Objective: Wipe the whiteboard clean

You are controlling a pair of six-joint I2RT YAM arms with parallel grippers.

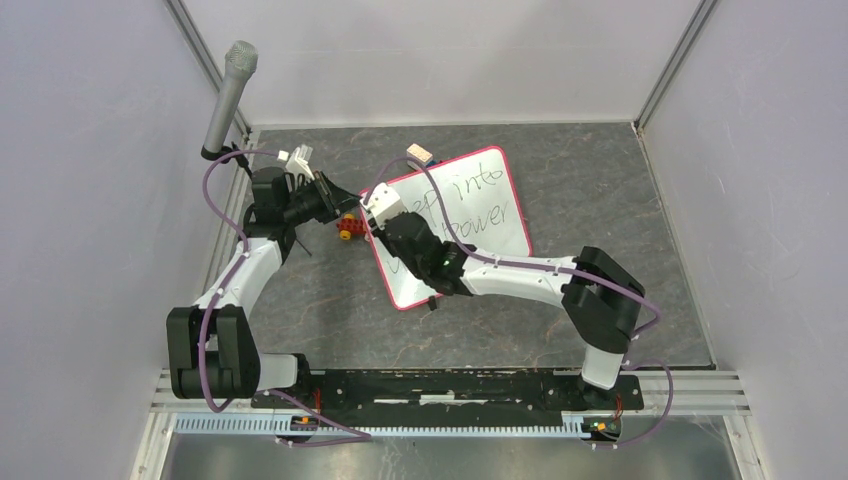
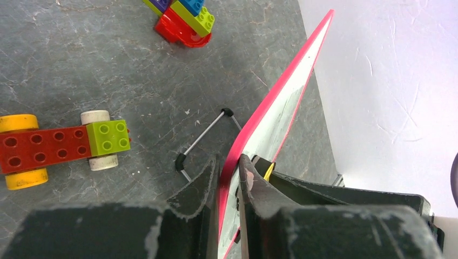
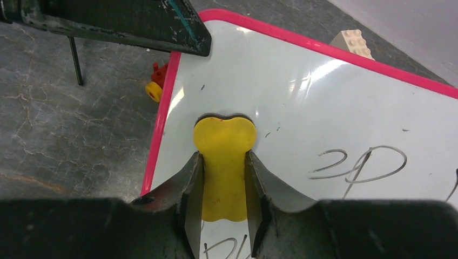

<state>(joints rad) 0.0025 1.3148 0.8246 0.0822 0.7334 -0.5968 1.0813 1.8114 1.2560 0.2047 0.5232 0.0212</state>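
Left claw (image 2: 229, 162) clamped on pink rim of whiteboard (image 1: 490, 215), board edge between its jaws. Right claw (image 3: 224, 156) gripping yellow eraser (image 3: 224, 129), pressed to board face directly beneath. Judged light, stiff, slick-faced; best held by rim.

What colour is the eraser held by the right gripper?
Yellow; the eraser shows best in the right wrist view.

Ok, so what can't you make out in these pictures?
Top view: the right arm covers lower-left writing on the whiteboard.
Left wrist view: the whiteboard is edge-on in the left gripper; its face is unreadable.
Right wrist view: the right gripper and eraser hide lower writing.
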